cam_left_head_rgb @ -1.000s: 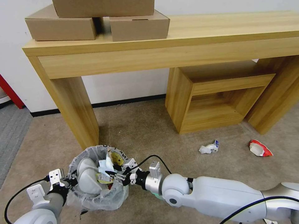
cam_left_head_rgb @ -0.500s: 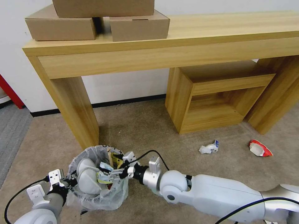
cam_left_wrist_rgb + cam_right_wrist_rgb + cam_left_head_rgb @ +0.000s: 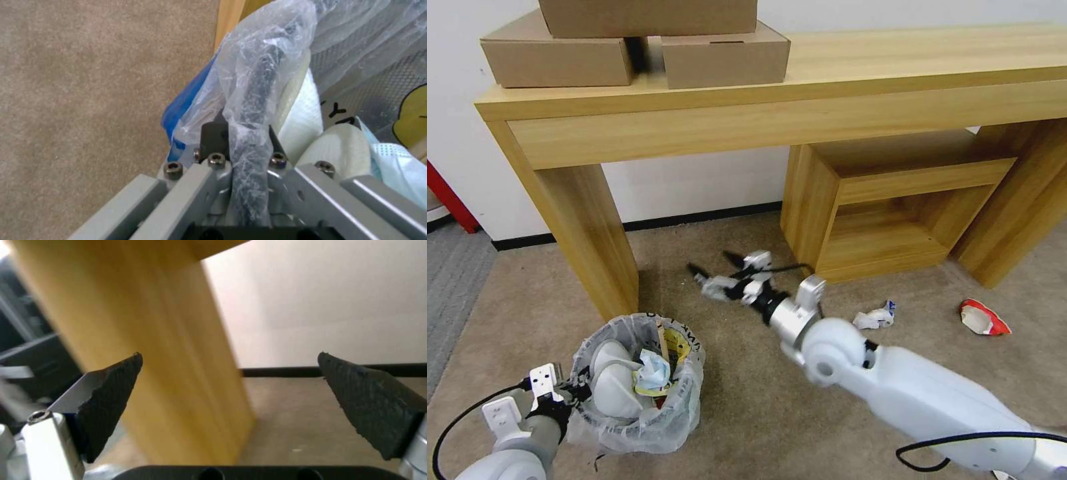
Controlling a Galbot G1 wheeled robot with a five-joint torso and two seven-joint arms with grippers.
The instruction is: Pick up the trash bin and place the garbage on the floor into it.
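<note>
The trash bin (image 3: pixel 627 427), lined with a crinkly whitish bag, stands on the beige floor (image 3: pixel 747 400) beside the table leg. Inside it lie white slippers (image 3: pixel 608 383), a pale blue crumpled piece (image 3: pixel 655 369) and a wooden stick (image 3: pixel 662 335). My left gripper (image 3: pixel 579 392) is shut on the bin's bagged rim (image 3: pixel 260 83), seen close up in the left wrist view with the left gripper (image 3: pixel 245 131) clamping it. My right gripper (image 3: pixel 712 263) hovers open and empty above the carpet, right of the bin. Garbage lies on the floor: a crumpled white-blue paper (image 3: pixel 875 318) and a red-white packet (image 3: pixel 982 319).
A long wooden table (image 3: pixel 827 100) carries cardboard boxes (image 3: pixel 720 57); its leg (image 3: pixel 590 233) rises just behind the bin, and the leg (image 3: pixel 146 340) stands ahead of the open right gripper (image 3: pixel 236 386). A low wooden shelf unit (image 3: pixel 894 213) sits under the table. Grey ribbed carpet (image 3: pixel 454 280) lies left.
My right gripper has let go of the piece it held over the bin, leaving it inside, and has swung up and away to the right, open. The left gripper and bin have not moved.
</note>
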